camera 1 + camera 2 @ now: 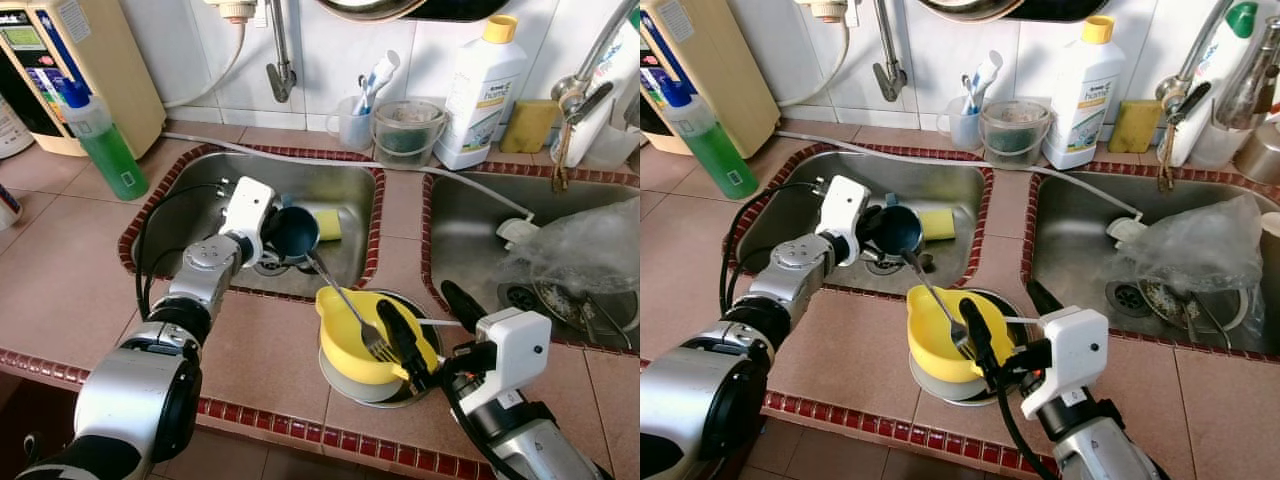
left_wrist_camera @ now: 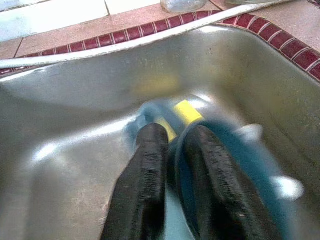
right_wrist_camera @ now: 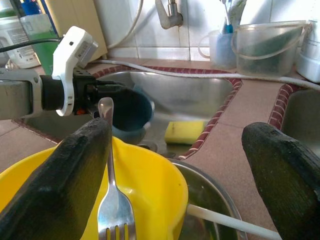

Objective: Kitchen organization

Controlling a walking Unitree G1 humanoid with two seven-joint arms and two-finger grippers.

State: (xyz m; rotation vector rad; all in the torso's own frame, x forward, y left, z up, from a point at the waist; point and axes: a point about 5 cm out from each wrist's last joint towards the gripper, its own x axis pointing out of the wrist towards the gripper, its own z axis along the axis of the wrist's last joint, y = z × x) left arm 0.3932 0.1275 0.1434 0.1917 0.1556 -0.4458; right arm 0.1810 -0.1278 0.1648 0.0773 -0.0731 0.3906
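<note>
Left gripper clamps rim of blue cup over left sink. Right gripper spread wide beside yellow bowl holding fork. Advice: lift cup level, clear fork handle.

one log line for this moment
left gripper: shut on dark blue cup over left sink | right gripper: open by yellow plastic bowl
</note>
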